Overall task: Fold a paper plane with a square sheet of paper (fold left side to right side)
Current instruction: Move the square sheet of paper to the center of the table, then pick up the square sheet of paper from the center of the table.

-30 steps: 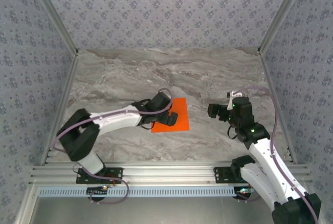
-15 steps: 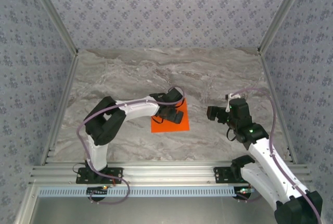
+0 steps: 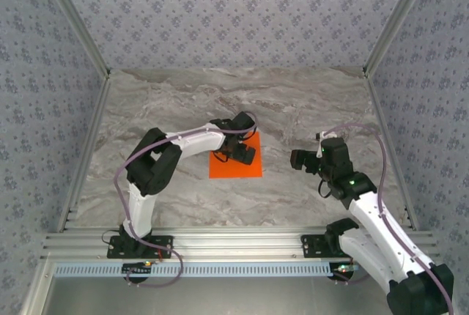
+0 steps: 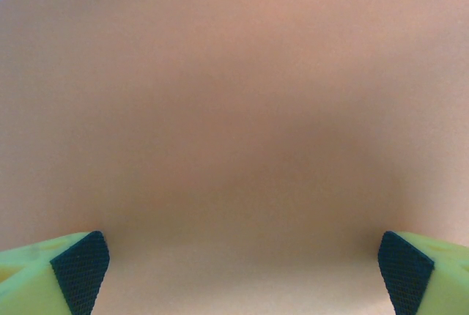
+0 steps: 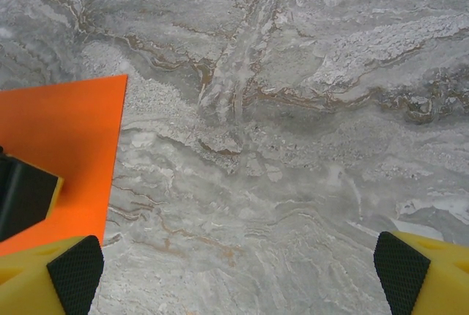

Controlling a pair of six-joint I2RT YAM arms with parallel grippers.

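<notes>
Marble table (image 3: 315,102): patterned walls (image 3: 234,15) close it in left, back and right. Wide bare stone beyond the work and on both sides.

Square sheet of paper (image 3: 233,170): flat near centre, edges roughly square to the table. Right edge straight, bare stone beside it.

Left arm (image 3: 183,143): bent sharply at the elbow, reaching in. Left gripper (image 3: 242,152) low over the sheet's far half, jaws spread wide, holding nothing. Possibly touching the paper; close view too blurred to tell.

Right gripper (image 3: 299,158): near the sheet's right edge, apart from it, jaws wide, empty.

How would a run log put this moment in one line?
square sheet: flat on table | left fingers: open, close above sheet | right fingers: open, beside sheet
</notes>
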